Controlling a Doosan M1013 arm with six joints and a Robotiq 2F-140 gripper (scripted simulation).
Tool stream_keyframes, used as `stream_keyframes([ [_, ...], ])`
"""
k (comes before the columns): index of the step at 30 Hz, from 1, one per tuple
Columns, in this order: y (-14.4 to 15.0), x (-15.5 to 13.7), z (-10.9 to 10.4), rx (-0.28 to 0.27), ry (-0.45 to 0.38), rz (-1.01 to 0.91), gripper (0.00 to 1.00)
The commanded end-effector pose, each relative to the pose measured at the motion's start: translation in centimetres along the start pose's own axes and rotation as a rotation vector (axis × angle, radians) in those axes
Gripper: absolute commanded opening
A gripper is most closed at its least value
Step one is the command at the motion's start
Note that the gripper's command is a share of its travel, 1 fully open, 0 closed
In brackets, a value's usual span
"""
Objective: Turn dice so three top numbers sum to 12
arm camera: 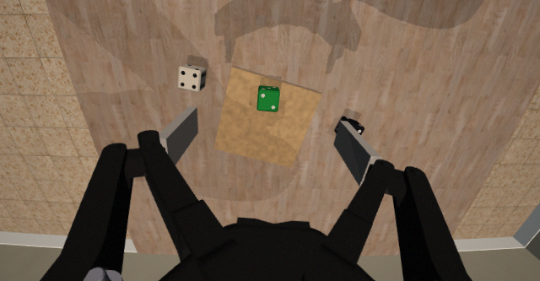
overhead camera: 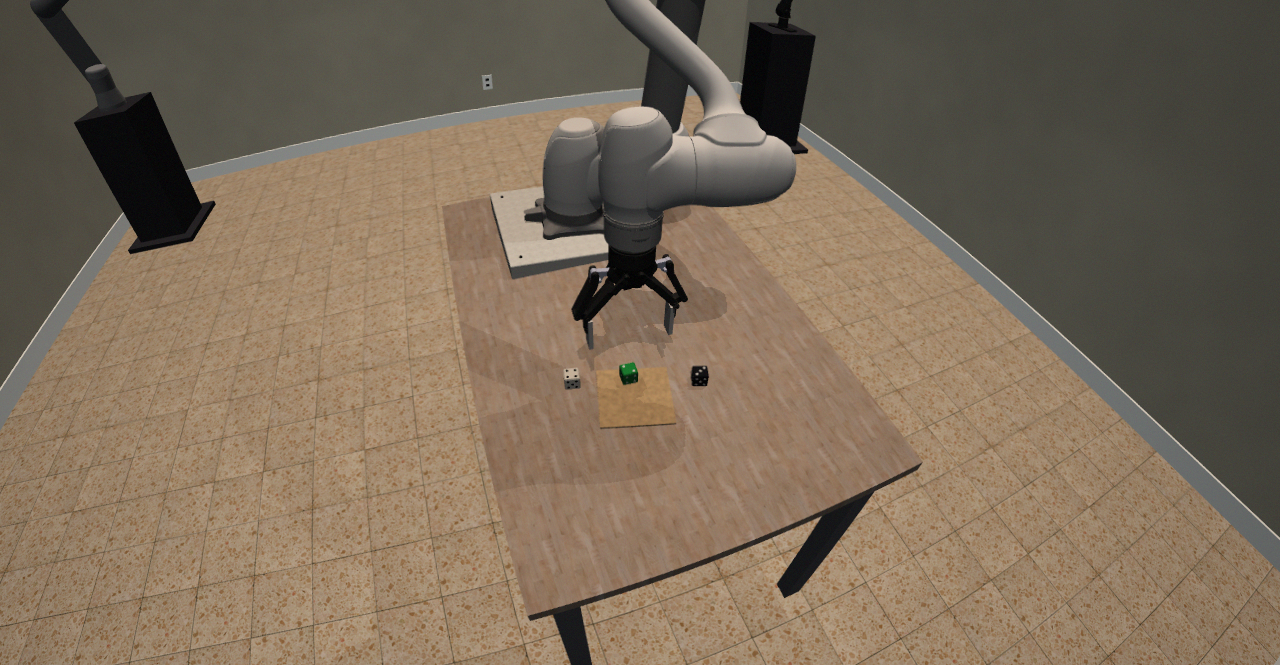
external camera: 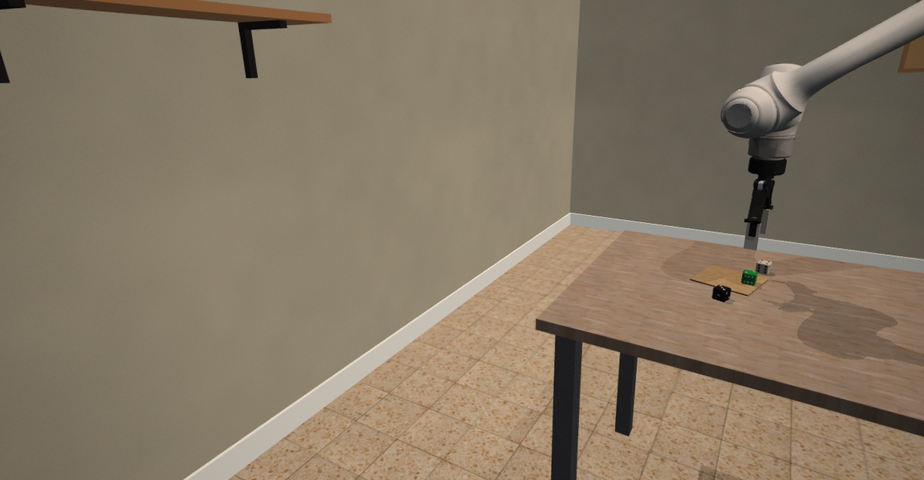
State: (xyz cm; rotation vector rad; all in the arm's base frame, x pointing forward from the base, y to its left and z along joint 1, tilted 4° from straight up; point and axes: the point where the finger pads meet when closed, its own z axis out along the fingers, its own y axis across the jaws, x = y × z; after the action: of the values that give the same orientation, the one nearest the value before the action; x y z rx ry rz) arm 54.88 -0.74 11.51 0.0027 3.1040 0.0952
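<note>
My gripper (overhead camera: 630, 328) (external camera: 757, 232) (arm camera: 268, 126) is wide open and empty, raised above the table. The green die (overhead camera: 628, 373) (external camera: 748, 277) (arm camera: 268, 99) lies flat on the tan mat (overhead camera: 635, 410) (external camera: 717, 278) (arm camera: 253, 133), near its robot-side edge, with a two on top. The white die (overhead camera: 571, 378) (external camera: 764, 267) (arm camera: 190, 78) lies on the table left of the mat in the top view, with a four on top. The black die (overhead camera: 699, 375) (external camera: 721, 293) (arm camera: 354, 125) lies off the mat on the right; a finger partly hides it in the wrist view, and I cannot tell its top number.
The wooden table (overhead camera: 760, 464) (external camera: 646, 309) holds the arm's pale base plate (overhead camera: 537, 253) at its far end. Two black pedestals (overhead camera: 138, 168) (overhead camera: 776, 79) with small arms stand on the floor behind. A wall shelf (external camera: 161, 10) shows in the exterior view, away from the table.
</note>
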Motion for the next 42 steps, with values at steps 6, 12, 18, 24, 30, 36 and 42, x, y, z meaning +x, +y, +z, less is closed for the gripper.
stream_keyframes([
  [6,0.0,0.0,0.0,0.0,0.0,0.0,1.0],
  [12,0.2,-0.1,0.0,0.0,0.0,0.036,1.0],
  [18,1.6,-0.7,0.1,0.0,0.0,0.23,1.0],
  [24,3.3,-1.3,0.1,0.0,0.0,0.483,1.0],
  [30,5.1,-1.9,0.2,0.0,0.0,0.733,1.0],
  [36,6.1,-2.3,0.3,0.0,0.0,0.867,1.0],
  [42,8.1,-2.8,0.4,0.0,0.0,1.142,1.0],
])
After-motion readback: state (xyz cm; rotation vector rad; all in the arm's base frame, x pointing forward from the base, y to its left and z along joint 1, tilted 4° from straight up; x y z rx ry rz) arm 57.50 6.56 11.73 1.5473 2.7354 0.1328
